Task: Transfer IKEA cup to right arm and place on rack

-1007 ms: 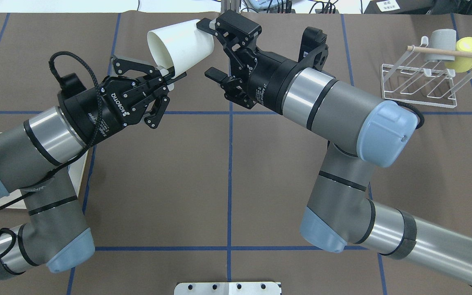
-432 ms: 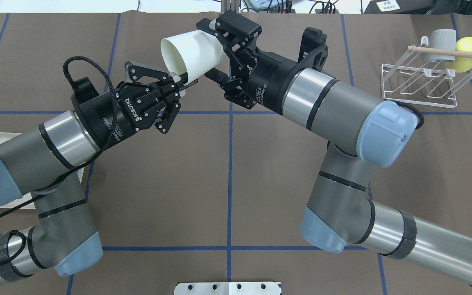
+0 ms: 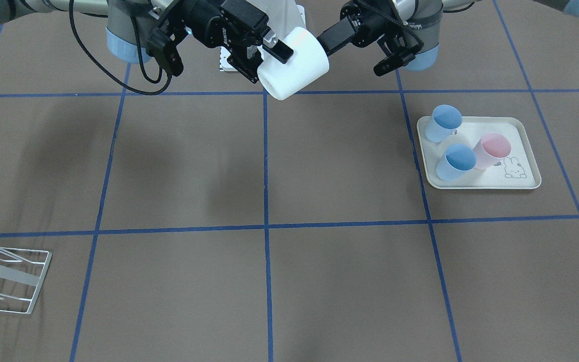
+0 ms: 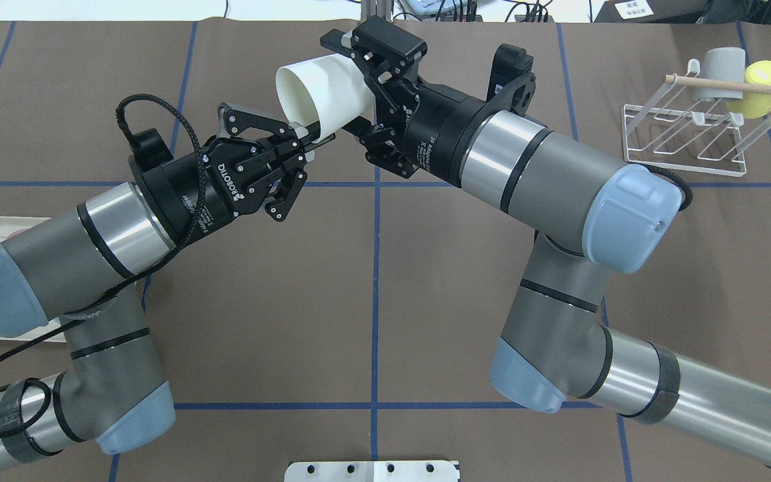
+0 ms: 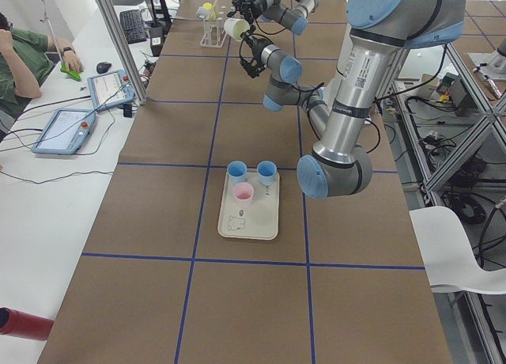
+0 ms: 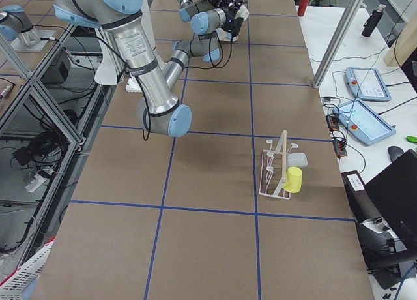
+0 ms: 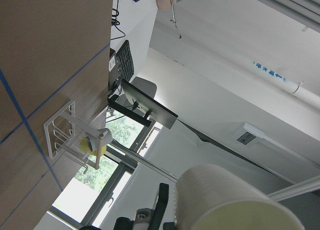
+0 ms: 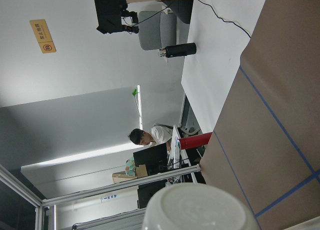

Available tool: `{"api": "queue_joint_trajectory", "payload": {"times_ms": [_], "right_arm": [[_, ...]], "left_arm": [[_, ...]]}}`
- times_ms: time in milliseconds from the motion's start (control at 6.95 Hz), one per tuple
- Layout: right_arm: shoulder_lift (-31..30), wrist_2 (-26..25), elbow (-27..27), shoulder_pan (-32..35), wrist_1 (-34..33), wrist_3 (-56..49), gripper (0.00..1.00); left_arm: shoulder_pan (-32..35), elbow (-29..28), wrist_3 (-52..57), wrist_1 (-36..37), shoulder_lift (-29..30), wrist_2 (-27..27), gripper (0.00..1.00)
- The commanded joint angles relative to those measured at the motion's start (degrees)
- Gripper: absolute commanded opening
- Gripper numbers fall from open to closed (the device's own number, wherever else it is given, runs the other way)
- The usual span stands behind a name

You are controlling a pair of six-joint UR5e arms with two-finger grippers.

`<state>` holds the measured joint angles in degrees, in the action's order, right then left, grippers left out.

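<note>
The white IKEA cup (image 4: 322,94) hangs on its side above the table's far middle, also seen in the front view (image 3: 297,65). My left gripper (image 4: 313,139) is shut on the near edge of its rim. My right gripper (image 4: 352,87) is open, with one finger on each side of the cup's base end. The cup's base fills the bottom of the right wrist view (image 8: 200,210), and its wall fills the bottom of the left wrist view (image 7: 225,200). The white wire rack (image 4: 687,134) stands at the far right.
A grey cup (image 4: 720,67) and a yellow cup (image 4: 757,87) hang on the rack. A cream tray (image 3: 490,125) on my left holds two blue cups (image 3: 443,123) and a pink cup (image 3: 493,151). People sit at desks beyond the table.
My left arm has carried the cup to the right, so its base end now lies between the right gripper's open fingers. The right arm has stayed still.
</note>
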<state>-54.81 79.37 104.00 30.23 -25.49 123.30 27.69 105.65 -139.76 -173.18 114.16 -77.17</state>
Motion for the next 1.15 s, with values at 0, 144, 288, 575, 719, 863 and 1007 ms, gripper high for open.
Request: {"api": "queue_joint_trajectory", "payload": {"times_ms": [0,144,288,575,719,863,1007], "right_arm": [[0.06,-0.09,-0.03,0.00,0.00,-0.08,1.00],[0.06,-0.09,-0.03,0.00,0.00,-0.08,0.95],[-0.03,-0.09,-0.11,0.00,0.00,0.01,0.44],[-0.03,0.00,-0.03,0.17,0.00,-0.17,0.00],[-0.12,0.00,0.15,0.52,0.09,-0.51,0.00],[-0.12,0.00,0.15,1.57,0.00,-0.78,0.00],[-0.29,-0.17,-0.02,2.28,-0.09,-1.22,0.00]], "left_arm": [[-0.10,-0.01,0.01,0.12,0.28,0.00,0.00],[-0.10,0.08,0.01,0.12,0.36,0.00,0.00],[-0.10,0.08,-0.08,0.03,0.36,0.00,0.00],[-0.10,0.26,1.32,-0.23,-0.33,-0.52,0.99],[0.25,0.78,3.33,-0.32,-0.51,-0.53,1.00],[0.25,0.78,3.44,-0.67,-0.78,-0.61,1.00],[0.25,0.70,3.44,-0.84,-0.78,-0.61,1.00]]}}
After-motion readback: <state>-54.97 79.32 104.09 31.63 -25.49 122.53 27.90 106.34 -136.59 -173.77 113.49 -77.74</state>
